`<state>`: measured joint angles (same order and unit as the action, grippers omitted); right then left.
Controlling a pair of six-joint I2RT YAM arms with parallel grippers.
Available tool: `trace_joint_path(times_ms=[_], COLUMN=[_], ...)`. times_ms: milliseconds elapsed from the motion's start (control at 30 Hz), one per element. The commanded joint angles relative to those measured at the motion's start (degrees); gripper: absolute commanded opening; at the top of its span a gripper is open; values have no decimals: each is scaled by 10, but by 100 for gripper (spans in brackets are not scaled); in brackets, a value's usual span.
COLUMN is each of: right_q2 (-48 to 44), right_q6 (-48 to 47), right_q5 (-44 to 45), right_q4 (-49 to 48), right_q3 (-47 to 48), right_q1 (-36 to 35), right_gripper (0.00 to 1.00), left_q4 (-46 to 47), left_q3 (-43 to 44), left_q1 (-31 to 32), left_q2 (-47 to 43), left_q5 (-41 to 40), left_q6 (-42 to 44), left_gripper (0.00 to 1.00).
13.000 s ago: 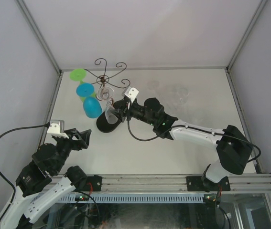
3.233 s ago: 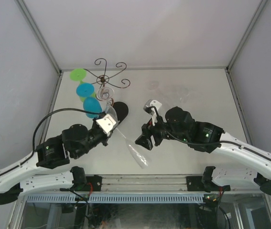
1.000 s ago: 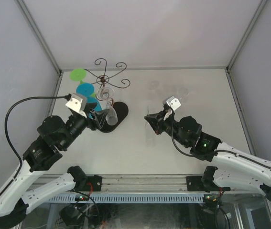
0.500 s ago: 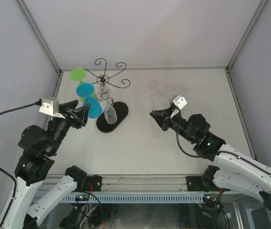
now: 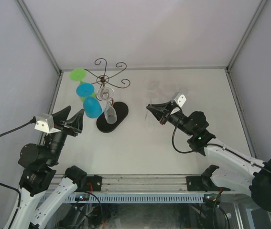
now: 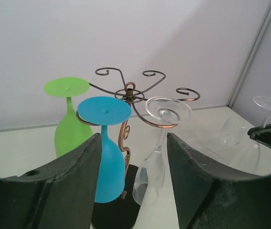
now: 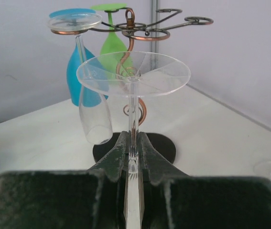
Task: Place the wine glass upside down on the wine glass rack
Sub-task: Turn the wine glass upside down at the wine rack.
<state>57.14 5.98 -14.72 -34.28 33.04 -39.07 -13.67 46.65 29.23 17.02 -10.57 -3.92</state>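
Pale grey panel walls (image 5: 140,33) box us in on three sides, with bare metal corner struts (image 5: 39,36) running down to the flat white table (image 5: 140,148) and a silver rail (image 5: 173,181) across its near edge. The table is matt and a little scuffed toward the back. The left arm (image 5: 42,152) rears up at the near-left corner, while the right arm (image 5: 231,155) reaches in low from the right. At the back left stands the wine glass rack (image 5: 105,78), dark wire scrolls fanning out from a coppery twisted stem on a black oval base (image 5: 112,117). Three glasses hang from it foot-up: a lime-green plastic glass (image 5: 79,74), a bright blue plastic glass (image 5: 90,102), and a second clear glass (image 5: 109,113) tilted over the base. Over to the right gripper (image 7: 133,138): it is clamped tight on the thin stem of the clear wine glass (image 7: 133,74), whose round foot is uppermost. That glass sits out over the table to the right of the rack and apart from it (the bowel end is hidden under the fingers). The left gripper (image 6: 133,143) has its jaws about half apart with nothing between them, pointing at the rack from well back.
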Motion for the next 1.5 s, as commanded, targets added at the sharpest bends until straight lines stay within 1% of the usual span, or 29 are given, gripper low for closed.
trace_joint_path(times_ms=[0, 133, 367, 500, 633, 733, 933, 1067, 1267, 1467], right_q2=[55, 120, 227, 284, 342, 371, 399, 404, 408, 411], right_q6=[-25, -30, -32, -27, -16, -16, -18, -19, -24, -34], right_q5=[-19, -18, -38, -47, -62, -66, -86, -103, -124, -134], right_q4=[-179, -206, -203, -199, -192, -184, -189, -197, -197, -176], right_q3=[8, 39, 130, 189, 247, 277, 296, 296, 308, 321], right_q1=[14, 37, 58, 60, 59, 56, 45, 38, 30, 22], right_gripper=[0, 0, 0, 0, 0, 0, 0, 0, 0, 0], left_q4=[67, 53, 38, 5, -33, -77, -152, -182, -206, -228], left_q3=[-34, -35, -30, -18, -25, -14, -1, -8, -24, -42], left_q1=[-11, -11, -11, -11, -11, -11, -11, -11, -11, -11], left_q2=[-26, -26, -15, -10, -39, -61, -103, -116, -135, -151], left_q5=[-18, -39, -48, -35, -40, -48, -70, -62, -58, -64], left_q6=[-6, -1, -9, -26, -40, -57, -69, -84, -118, -131], left_gripper=[61, 61, 61, 61, 61, 61, 61, 61, 60, 60])
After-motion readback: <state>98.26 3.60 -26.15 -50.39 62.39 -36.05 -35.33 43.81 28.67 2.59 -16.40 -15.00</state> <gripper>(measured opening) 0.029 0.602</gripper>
